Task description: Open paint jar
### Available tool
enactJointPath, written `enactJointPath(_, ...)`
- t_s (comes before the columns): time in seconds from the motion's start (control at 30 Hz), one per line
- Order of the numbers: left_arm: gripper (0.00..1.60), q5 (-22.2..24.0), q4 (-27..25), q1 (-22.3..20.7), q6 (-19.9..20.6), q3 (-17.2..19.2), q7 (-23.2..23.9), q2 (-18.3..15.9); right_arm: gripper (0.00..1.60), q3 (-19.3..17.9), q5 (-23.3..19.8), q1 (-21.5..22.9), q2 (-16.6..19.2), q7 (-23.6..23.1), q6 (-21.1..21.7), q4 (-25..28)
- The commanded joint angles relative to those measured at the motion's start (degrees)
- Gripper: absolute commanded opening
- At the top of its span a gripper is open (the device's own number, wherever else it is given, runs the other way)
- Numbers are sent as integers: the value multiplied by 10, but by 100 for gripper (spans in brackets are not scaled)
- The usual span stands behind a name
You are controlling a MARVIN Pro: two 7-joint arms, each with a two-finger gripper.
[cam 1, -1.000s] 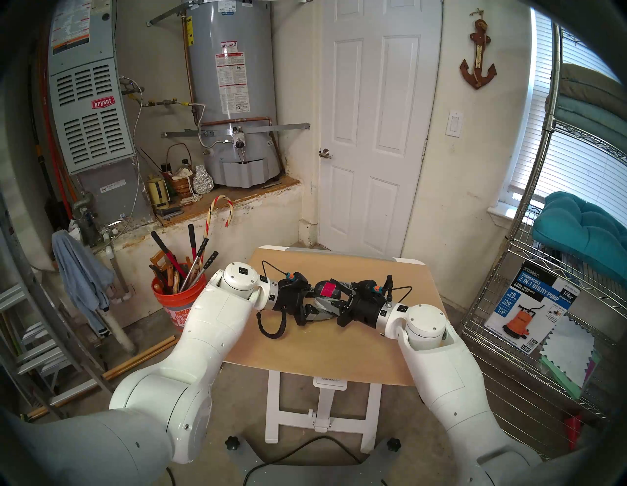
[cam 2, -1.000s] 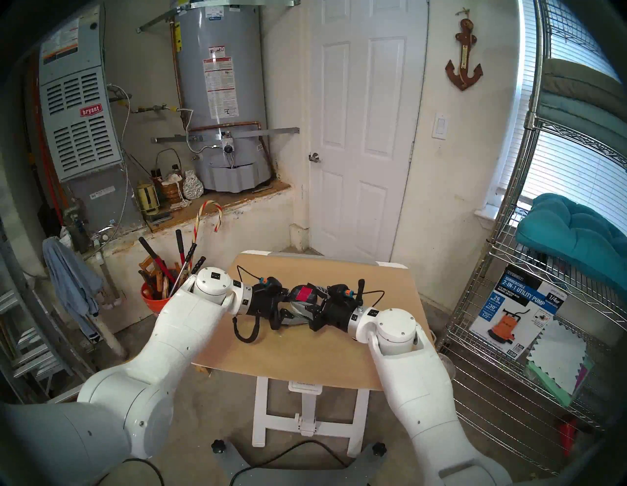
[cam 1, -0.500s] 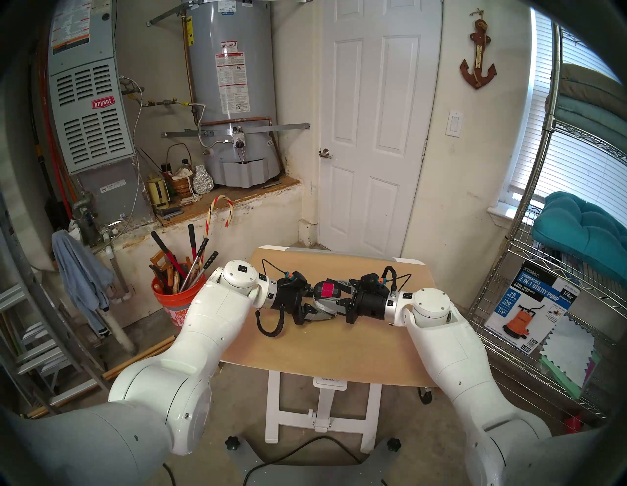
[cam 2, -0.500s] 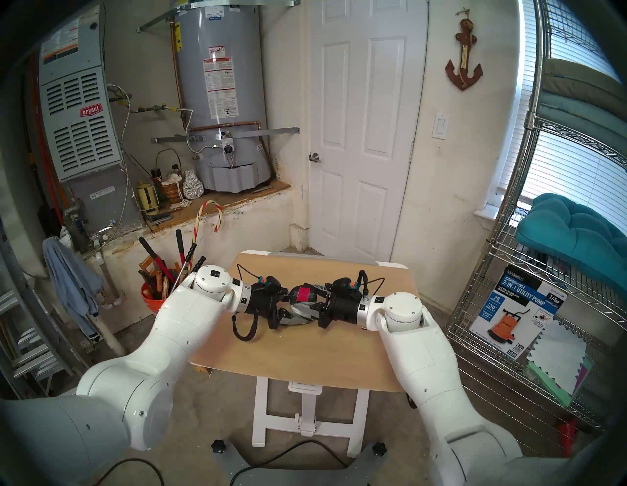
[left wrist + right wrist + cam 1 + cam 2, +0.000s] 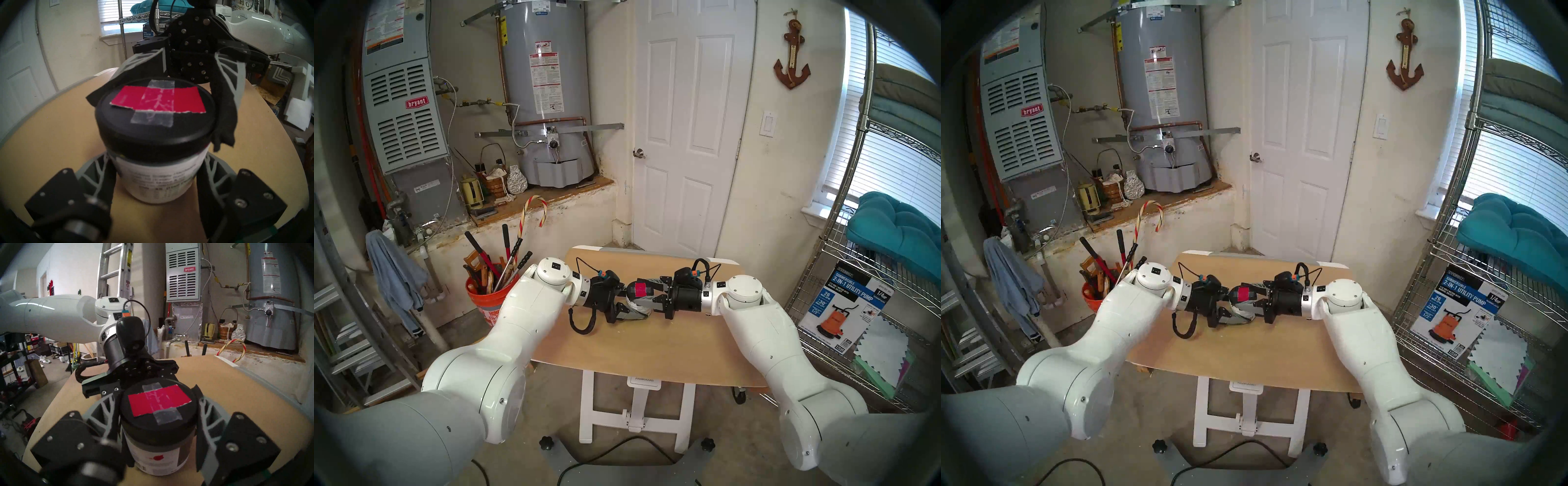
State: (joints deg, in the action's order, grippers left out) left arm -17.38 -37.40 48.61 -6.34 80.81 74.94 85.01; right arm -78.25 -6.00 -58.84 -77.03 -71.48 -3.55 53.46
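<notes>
The paint jar (image 5: 638, 303) stands upright at the middle of the head view, on the tan table (image 5: 653, 349), its black lid (image 5: 155, 118) on and carrying a red square under a strip of grey tape. The left gripper (image 5: 157, 171) comes in from the left of the head view and is clamped on the white labelled body below the lid, one finger (image 5: 96, 174) on each side. The right gripper (image 5: 158, 414) comes in from the right, clenched on the lid's rim.

Compared with a second ago, the right wrist has swung toward the far edge of the table and points more level at the jar, and the red square has turned with it. The left arm has kept its place. An orange bucket (image 5: 487, 305) of tools stands left of the table.
</notes>
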Motion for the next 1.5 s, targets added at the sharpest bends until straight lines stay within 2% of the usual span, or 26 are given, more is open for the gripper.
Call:
enactJointPath(0.0,0,-8,43,-30,-14,-5,-1,-9,0,20,-10,39,-17,-58,-18,-8)
enactJointPath(0.43,0,-5,113,-68,-46,-12,5,-7,0,34,-6,62,-17,-94,-41,-39)
enactJointPath(0.47,0,-4,119,-71,-48,-13,5,-6,7,35,-6,63,-18,-97,-42,-43)
enactJointPath(0.53,0,-4,129,-76,-53,-14,4,-5,47,36,-6,65,-19,-98,-47,-49)
enactJointPath(0.63,0,-3,144,-83,-59,-15,2,-4,50,37,-5,65,-19,-100,-51,-55)
enactJointPath(0.67,0,-3,148,-85,-61,-15,2,-4,39,38,-5,65,-19,-100,-53,-56)
enactJointPath(0.7,0,-3,153,-87,-63,-16,2,-4,38,38,-5,64,-19,-99,-54,-57)
enactJointPath(0.77,0,-3,157,-89,-65,-16,1,-3,43,38,-5,65,-19,-99,-55,-59)
enactJointPath(0.8,0,-2,166,-93,-69,-17,1,-3,58,37,-6,65,-19,-99,-56,-60)
enactJointPath(0.9,0,-1,176,-98,-73,-17,1,-2,58,35,-8,63,-21,-96,-58,-62)
enactJointPath(0.97,0,-1,183,-101,-77,-18,1,-1,75,34,-9,63,-21,-94,-58,-63)
enactJointPath(1.0,0,-1,186,-102,-78,-18,1,-1,75,34,-9,63,-22,-93,-58,-65)
enactJointPath(1.03,0,0,189,-103,-80,-19,0,-1,159,34,-9,64,-22,-92,-59,-67)
enactJointPath(1.47,0,2,220,-116,-94,-20,0,2,160,17,-28,53,-28,-79,-53,-69)
